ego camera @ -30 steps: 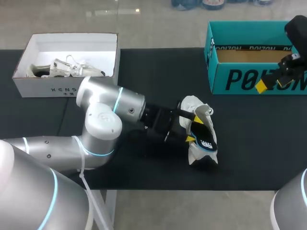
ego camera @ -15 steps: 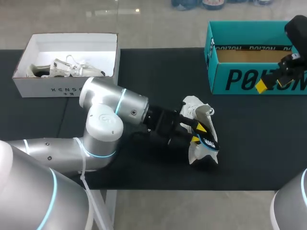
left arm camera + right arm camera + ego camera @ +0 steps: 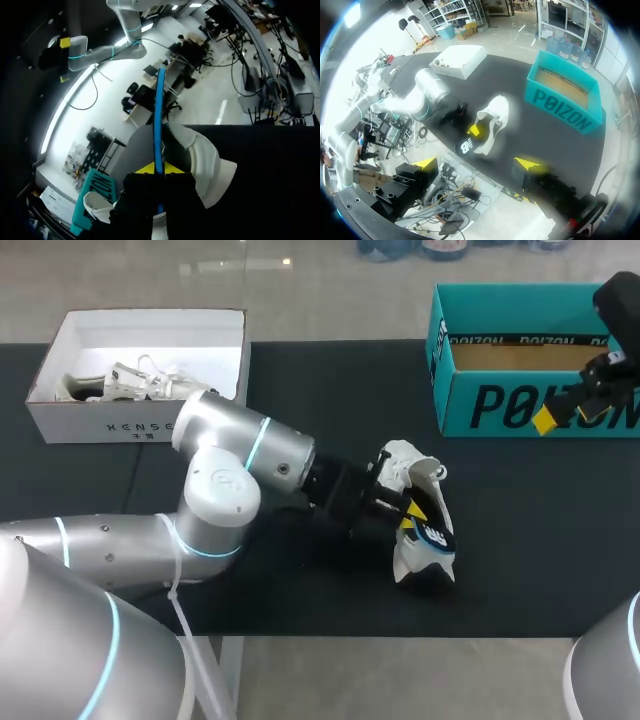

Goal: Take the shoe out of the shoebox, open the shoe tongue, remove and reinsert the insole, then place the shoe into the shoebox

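Left tool (image 3: 410,508) is clamped on the insole (image 3: 432,533), right at the white shoe's (image 3: 400,458) opening; right tool (image 3: 477,162), fingers apart, hangs well away from the shoe.

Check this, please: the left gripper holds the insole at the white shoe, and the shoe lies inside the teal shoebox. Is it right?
One part is wrong. The white shoe lies on the black table, outside the teal shoebox, as the head view shows. The rest stands: the left gripper holds the insole at the shoe.
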Action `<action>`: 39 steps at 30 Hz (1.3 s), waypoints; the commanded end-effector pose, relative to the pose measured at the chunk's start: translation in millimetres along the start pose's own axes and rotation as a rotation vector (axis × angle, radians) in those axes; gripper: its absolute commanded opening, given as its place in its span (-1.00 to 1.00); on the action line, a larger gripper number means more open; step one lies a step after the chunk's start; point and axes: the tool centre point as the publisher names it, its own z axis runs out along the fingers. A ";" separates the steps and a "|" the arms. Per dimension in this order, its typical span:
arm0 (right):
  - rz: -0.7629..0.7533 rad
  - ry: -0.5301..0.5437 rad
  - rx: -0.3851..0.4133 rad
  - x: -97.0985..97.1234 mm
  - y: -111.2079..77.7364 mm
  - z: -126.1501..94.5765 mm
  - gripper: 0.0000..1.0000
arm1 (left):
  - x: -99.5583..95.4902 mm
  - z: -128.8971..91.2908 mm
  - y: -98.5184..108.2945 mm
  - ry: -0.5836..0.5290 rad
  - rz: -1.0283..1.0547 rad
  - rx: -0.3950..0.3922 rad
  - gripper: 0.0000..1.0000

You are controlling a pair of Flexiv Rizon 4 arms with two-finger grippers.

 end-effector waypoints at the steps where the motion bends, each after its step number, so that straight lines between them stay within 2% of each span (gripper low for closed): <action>1: 0.002 0.001 0.007 -0.3 3.0 0.5 1.00 | -11.3 3.8 11.0 0.048 0.008 0.003 -1.00; 5: 0.002 0.001 0.007 -0.3 3.0 0.5 1.00 | -13.2 12.2 23.3 0.048 0.010 0.006 -1.00; 10: 0.002 0.001 0.007 -0.3 3.0 0.5 1.00 | 1.2 25.9 29.3 0.052 -0.033 0.026 -1.00; 16: 0.002 0.001 0.007 -0.3 3.0 0.5 1.00 | 12.8 26.0 23.9 0.036 -0.062 0.033 -1.00; 17: 0.002 0.001 0.007 -0.3 3.0 0.5 1.00 | 12.6 23.8 22.3 0.026 -0.065 0.029 -0.86; 19: 0.002 0.001 0.007 -0.3 3.0 0.5 1.00 | 11.7 20.1 19.7 0.022 -0.066 0.023 -0.09; 20: 0.002 0.001 0.007 -0.3 3.0 0.5 1.00 | 10.6 17.4 17.6 0.017 -0.066 0.019 0.75; 21: 0.002 0.001 0.007 -0.3 3.0 0.5 1.00 | 9.4 15.2 15.6 0.009 -0.062 0.016 1.00; 24: 0.002 0.001 0.007 -0.3 3.0 0.5 1.00 | 5.9 8.3 11.1 -0.009 -0.053 0.007 0.98; 27: 0.002 0.001 0.007 -0.3 3.0 0.5 1.00 | 2.1 2.6 5.9 -0.028 -0.044 0.000 0.85; 28: 0.002 0.001 0.007 -0.3 3.0 0.5 1.00 | 0.1 0.6 3.8 -0.034 -0.040 -0.001 0.69; 30: 0.002 0.001 0.007 -0.3 3.0 0.5 1.00 | -2.9 -1.3 0.4 -0.043 -0.032 -0.001 0.52; 32: 0.002 0.001 0.007 -0.3 3.0 0.5 1.00 | -5.5 -1.9 -2.4 -0.049 -0.029 0.000 0.25; 33: 0.002 0.001 0.007 -0.3 3.0 0.5 1.00 | -6.8 -1.3 -3.7 -0.051 -0.026 0.002 0.26; 35: 0.002 0.001 0.007 -0.3 3.0 0.5 1.00 | -8.9 0.7 -6.9 -0.054 -0.020 0.010 0.06; 39: 0.002 0.001 0.007 -0.3 3.0 0.5 1.00 | -10.7 4.9 -11.8 -0.058 -0.016 0.028 -0.14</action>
